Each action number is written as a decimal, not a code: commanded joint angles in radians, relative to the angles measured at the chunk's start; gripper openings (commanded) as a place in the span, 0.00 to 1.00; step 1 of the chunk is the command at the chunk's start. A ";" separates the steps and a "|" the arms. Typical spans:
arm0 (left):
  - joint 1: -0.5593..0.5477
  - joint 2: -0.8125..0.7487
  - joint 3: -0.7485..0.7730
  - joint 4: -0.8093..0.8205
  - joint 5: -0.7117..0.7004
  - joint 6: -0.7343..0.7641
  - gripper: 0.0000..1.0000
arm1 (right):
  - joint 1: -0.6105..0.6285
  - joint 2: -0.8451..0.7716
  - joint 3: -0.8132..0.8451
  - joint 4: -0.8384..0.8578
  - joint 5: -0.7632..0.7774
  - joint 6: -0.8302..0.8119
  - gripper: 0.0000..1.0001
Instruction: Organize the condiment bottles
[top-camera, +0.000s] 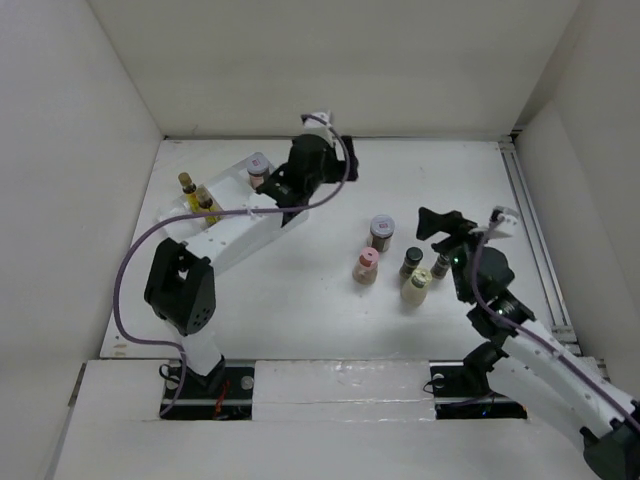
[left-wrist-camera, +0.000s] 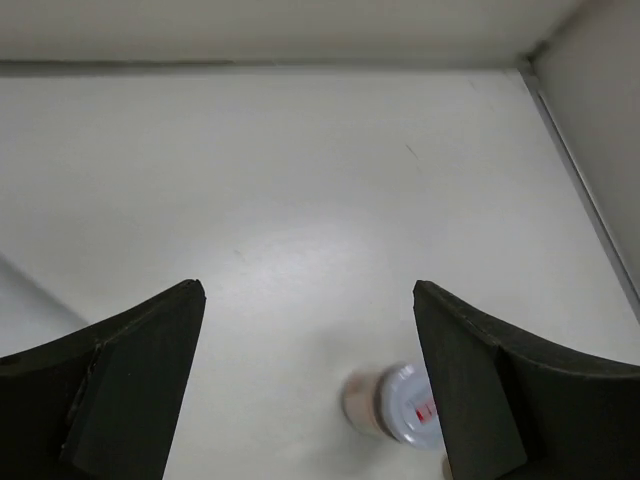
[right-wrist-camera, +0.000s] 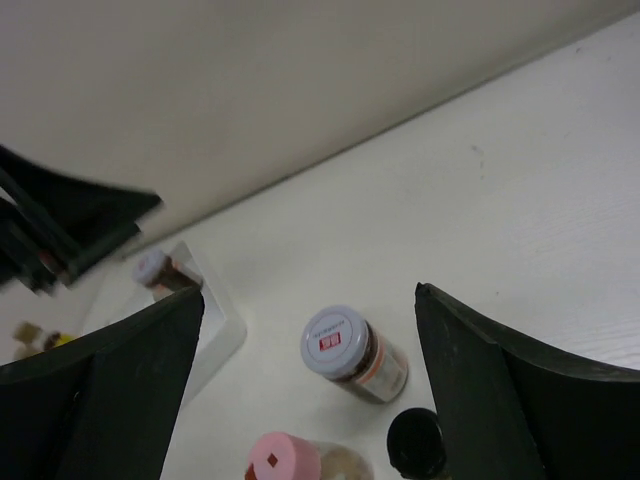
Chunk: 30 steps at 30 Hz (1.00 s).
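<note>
In the top view, two slim yellow-labelled bottles (top-camera: 196, 193) and a brown jar with a silvery lid (top-camera: 257, 166) stand in the white divided tray (top-camera: 228, 200). In the middle stand a silvery-lidded jar (top-camera: 380, 231), a pink-capped bottle (top-camera: 366, 265), a dark jar (top-camera: 411, 260), a cream-capped bottle (top-camera: 417, 288) and a small dark bottle (top-camera: 440, 266). My left gripper (top-camera: 338, 160) is open and empty beside the tray; its wrist view (left-wrist-camera: 310, 290) shows the silvery-lidded jar (left-wrist-camera: 400, 405), blurred. My right gripper (top-camera: 440, 222) is open and empty above the group (right-wrist-camera: 310, 295), to the right of the silvery-lidded jar (right-wrist-camera: 350, 352).
The right wrist view also shows the pink cap (right-wrist-camera: 285, 458), a dark cap (right-wrist-camera: 417, 440), the tray corner (right-wrist-camera: 215, 335) with its jar (right-wrist-camera: 155, 270) and the left arm (right-wrist-camera: 60, 220). White walls enclose the table; a rail (top-camera: 530, 220) runs along the right side.
</note>
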 joint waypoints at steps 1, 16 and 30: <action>-0.054 0.008 -0.088 0.035 0.204 0.056 0.82 | -0.005 -0.137 -0.053 0.048 0.157 0.070 0.92; -0.289 0.197 0.071 -0.143 0.085 0.230 0.92 | -0.005 -0.166 -0.050 0.030 0.185 0.070 0.92; -0.299 0.332 0.160 -0.140 -0.044 0.230 0.57 | -0.005 -0.151 -0.041 0.030 0.153 0.061 0.92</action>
